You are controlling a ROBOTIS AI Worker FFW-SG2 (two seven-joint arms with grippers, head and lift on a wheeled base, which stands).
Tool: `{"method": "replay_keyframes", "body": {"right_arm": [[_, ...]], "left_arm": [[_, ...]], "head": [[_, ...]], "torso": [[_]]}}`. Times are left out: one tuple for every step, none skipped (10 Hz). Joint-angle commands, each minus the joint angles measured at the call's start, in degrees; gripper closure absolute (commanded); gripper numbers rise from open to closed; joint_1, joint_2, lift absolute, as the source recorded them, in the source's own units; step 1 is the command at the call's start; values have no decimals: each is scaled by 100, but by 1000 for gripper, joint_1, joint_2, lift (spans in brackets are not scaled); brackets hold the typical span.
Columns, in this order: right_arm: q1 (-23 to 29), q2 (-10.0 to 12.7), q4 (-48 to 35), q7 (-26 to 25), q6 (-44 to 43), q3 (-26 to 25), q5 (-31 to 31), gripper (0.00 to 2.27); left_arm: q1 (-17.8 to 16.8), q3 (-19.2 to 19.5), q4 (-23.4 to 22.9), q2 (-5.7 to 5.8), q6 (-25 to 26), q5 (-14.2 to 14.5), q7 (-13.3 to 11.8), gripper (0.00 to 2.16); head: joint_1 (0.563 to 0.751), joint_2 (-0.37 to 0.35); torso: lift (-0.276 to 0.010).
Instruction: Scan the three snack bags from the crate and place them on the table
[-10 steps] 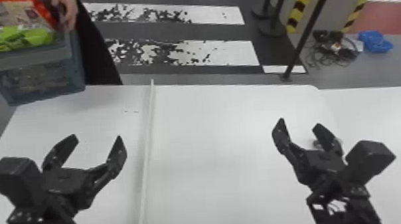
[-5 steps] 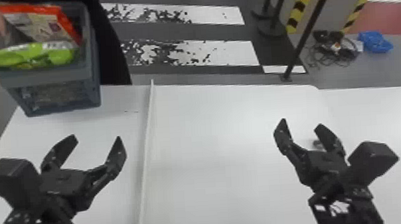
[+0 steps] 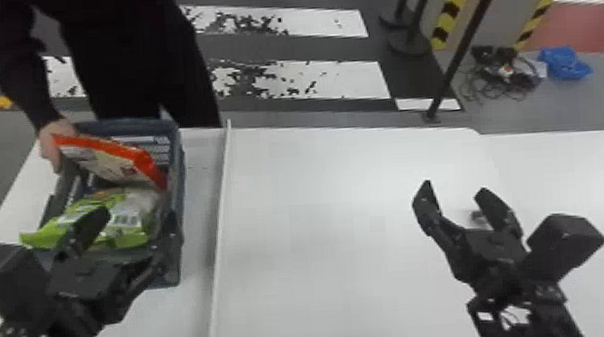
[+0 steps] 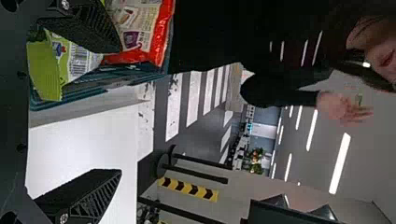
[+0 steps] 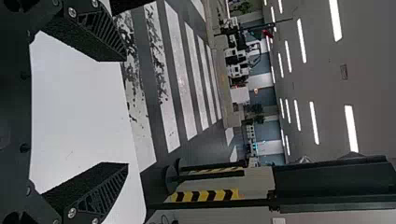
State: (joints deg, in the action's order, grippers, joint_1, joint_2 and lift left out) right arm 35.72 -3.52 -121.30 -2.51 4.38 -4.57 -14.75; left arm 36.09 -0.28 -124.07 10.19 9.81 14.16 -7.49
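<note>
While person's hand (image 3: 56, 140) is at far-left corner of crate (image 3: 177, 163), best hold left hand (image 3: 137, 217), fingers spread, over near side. Once that clears, ease down around green snack bag (image 3: 135, 204), squeeze softly, barcode (image 3: 128, 220) unwrinkled for scan, avoiding orange-red snack bag (image 3: 115, 159) beyond. Right hand (image 3: 454, 187) open over tabletop (image 3: 320, 229), right side.

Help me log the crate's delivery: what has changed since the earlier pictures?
The crate came toward the robot and rightward, carrying its red bag and green bag, up to the left hand. That hand and the right hand stayed open, roughly in place, empty.
</note>
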Motion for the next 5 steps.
{"method": "replay_keyframes", "body": {"right_arm": [[49,0,-43,-3,-2,9,-1,134],[93,0,-69,-3,-2,17,7,134],[111,0,-96,-3,-2,26,-1,134],[128,0,-113,-3,16,35,-1,134],[128,0,-113,-3,16,35,-19,137]], "left_arm": [[-6,72,-12,0,-18,78,-103,76],[12,151,-56,9,0,78,-279,76],[12,345,-100,27,0,78,-613,76],[64,582,-249,97,176,113,-789,76],[161,942,-416,159,316,350,-1219,76]], "head": [[695,-115],[695,-115],[695,-115],[695,-115],[695,-102]], "torso": [[-36],[-36],[-36],[-36],[-36]]}}
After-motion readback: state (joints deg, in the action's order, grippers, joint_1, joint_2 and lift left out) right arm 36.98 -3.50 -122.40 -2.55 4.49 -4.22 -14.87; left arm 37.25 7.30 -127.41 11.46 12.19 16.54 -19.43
